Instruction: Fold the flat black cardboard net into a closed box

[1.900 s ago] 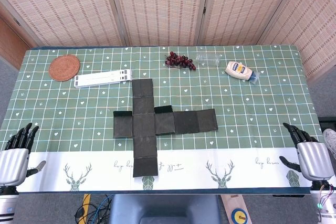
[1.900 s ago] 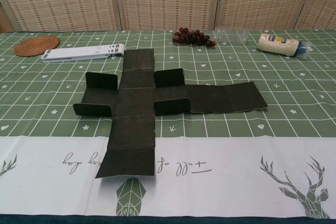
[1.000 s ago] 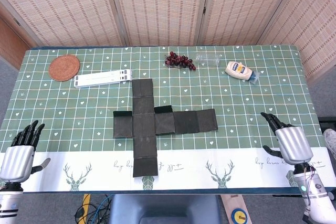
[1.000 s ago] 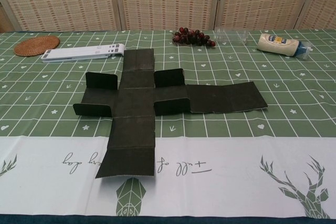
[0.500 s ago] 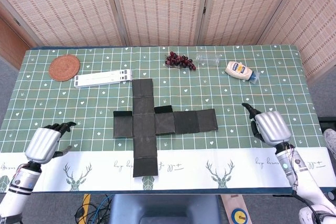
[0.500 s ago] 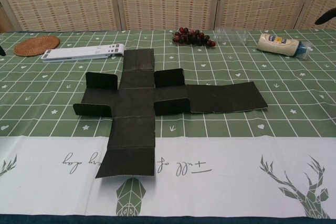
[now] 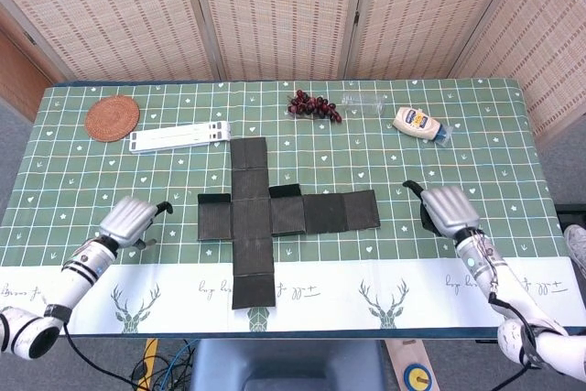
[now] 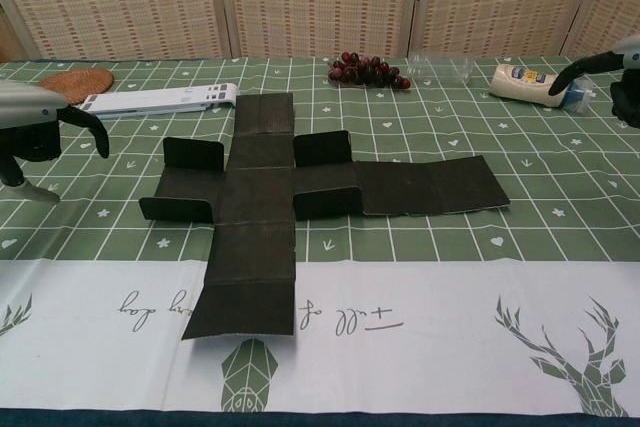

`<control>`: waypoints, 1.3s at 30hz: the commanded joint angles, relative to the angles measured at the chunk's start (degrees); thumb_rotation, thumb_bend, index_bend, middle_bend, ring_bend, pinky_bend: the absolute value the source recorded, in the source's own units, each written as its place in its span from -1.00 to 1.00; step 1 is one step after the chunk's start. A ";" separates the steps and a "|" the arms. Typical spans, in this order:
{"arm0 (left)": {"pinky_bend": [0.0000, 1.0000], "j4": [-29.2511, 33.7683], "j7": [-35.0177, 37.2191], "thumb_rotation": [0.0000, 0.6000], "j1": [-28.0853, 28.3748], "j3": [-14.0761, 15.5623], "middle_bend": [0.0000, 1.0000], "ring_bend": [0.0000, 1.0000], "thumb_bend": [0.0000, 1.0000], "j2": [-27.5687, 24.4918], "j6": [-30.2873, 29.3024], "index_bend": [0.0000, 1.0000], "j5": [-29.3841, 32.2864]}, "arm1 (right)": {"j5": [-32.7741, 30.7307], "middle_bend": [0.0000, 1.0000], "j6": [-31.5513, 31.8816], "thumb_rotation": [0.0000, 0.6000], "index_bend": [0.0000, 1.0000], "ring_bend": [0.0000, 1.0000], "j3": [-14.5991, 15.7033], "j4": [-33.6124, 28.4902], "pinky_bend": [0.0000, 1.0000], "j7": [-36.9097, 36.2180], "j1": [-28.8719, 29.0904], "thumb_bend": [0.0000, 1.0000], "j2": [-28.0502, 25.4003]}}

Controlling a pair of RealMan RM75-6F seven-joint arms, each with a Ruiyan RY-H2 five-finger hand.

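The flat black cardboard net [image 7: 265, 216] [image 8: 270, 197] lies cross-shaped on the green tablecloth in mid-table, its long strip running toward me and an arm reaching right. Small flaps at its left end and beside the centre panel stand partly up. My left hand [image 7: 131, 217] [image 8: 35, 122] hovers left of the net, fingers curved downward and holding nothing. My right hand [image 7: 442, 206] [image 8: 615, 72] hovers right of the net's right arm, fingers also curved down and empty. Neither hand touches the net.
At the back of the table lie a woven round coaster [image 7: 112, 118], a white flat stand [image 7: 179, 137], a bunch of dark grapes [image 7: 314, 105], a clear plastic bottle [image 7: 366, 103] and a mayonnaise bottle [image 7: 419, 124].
Both hands have come down from the table's near corners and moved inward toward the net, the left from the left side, the right from the right. The net has not moved.
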State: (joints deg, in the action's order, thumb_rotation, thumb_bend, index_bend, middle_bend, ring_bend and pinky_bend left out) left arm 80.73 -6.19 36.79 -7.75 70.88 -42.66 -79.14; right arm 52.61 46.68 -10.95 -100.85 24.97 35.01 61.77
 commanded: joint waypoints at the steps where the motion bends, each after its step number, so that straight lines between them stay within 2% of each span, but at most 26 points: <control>1: 1.00 -3.20 -1.64 1.00 2.90 -0.69 0.90 0.83 -0.62 2.38 2.92 -0.38 3.55 | -3.33 0.63 -1.47 1.00 -0.65 0.96 0.89 1.30 0.98 1.46 2.13 1.00 0.47; 8: 1.00 -6.02 -7.77 1.00 5.56 1.06 0.89 0.83 -0.61 4.21 5.63 -0.41 6.35 | -10.73 0.76 -5.19 1.00 -0.63 0.98 3.90 3.56 0.98 4.21 6.65 1.00 0.99; 14: 1.00 -3.25 -10.16 1.00 6.68 1.05 0.95 0.89 -0.58 4.16 7.24 -0.41 12.31 | -15.46 0.78 -7.07 1.00 -0.63 0.99 6.46 6.01 0.98 5.28 9.72 1.00 2.71; 21: 1.00 -1.46 -11.81 1.00 9.16 1.37 0.97 0.91 -0.14 4.28 8.83 -0.41 17.03 | -18.22 0.79 -8.55 1.00 -0.63 1.00 8.73 9.15 0.98 5.14 12.69 1.00 5.58; 26: 1.00 -0.53 -11.85 1.00 10.47 1.70 0.98 0.91 -0.02 4.40 9.18 -0.41 19.04 | -18.42 0.79 -8.59 1.00 -0.63 1.00 9.27 9.79 0.98 3.89 13.86 1.00 6.39; 31: 1.00 -2.66 -11.76 1.00 9.85 2.52 0.94 0.89 -0.10 6.41 4.69 -0.48 14.91 | -17.32 0.79 -7.63 1.00 -0.63 1.00 9.50 9.65 0.98 2.26 13.94 1.00 6.42; 35: 1.00 -7.57 -9.32 1.00 8.51 3.43 0.91 0.87 -0.36 9.83 -1.09 -0.65 8.13 | -15.68 0.79 -6.18 1.00 -0.63 1.00 9.64 9.28 0.98 0.77 13.36 1.00 6.35; 39: 1.00 -12.49 -5.45 1.00 7.87 4.38 0.88 0.87 -0.45 12.63 -4.92 -0.83 2.63 | -16.12 0.79 -6.01 1.00 -0.65 1.00 10.45 8.76 0.98 0.59 13.47 1.00 6.11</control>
State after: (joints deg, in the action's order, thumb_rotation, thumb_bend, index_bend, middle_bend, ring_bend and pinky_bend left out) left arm 71.14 -13.99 45.38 -4.22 81.43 -44.97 -73.50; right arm 36.77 40.72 -0.69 -91.93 25.60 48.39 67.99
